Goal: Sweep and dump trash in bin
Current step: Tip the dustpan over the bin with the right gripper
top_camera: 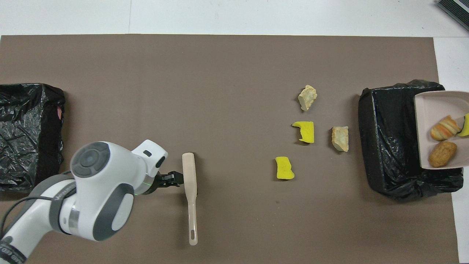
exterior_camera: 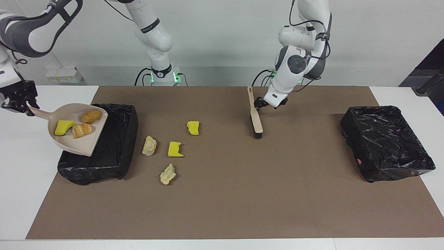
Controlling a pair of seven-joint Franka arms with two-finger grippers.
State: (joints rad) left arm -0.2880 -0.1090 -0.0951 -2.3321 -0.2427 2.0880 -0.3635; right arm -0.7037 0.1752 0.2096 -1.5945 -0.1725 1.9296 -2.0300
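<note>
My right gripper (exterior_camera: 20, 104) is shut on the handle of the beige dustpan (exterior_camera: 85, 144), held tilted over the black bin (exterior_camera: 114, 152) at the right arm's end. In the pan lie a yellow sponge (exterior_camera: 63, 126) and two bread lumps (exterior_camera: 91, 116). More trash lies on the mat beside that bin: two yellow sponges (exterior_camera: 193, 127) (exterior_camera: 175, 149) and two beige lumps (exterior_camera: 149, 145) (exterior_camera: 168, 174). The brush (exterior_camera: 255, 114) rests on its bristles on the mat. My left gripper (exterior_camera: 267, 103) hangs open just beside its head, holding nothing.
A second black-lined bin (exterior_camera: 386, 142) stands at the left arm's end of the brown mat (exterior_camera: 242, 194). White table shows around the mat.
</note>
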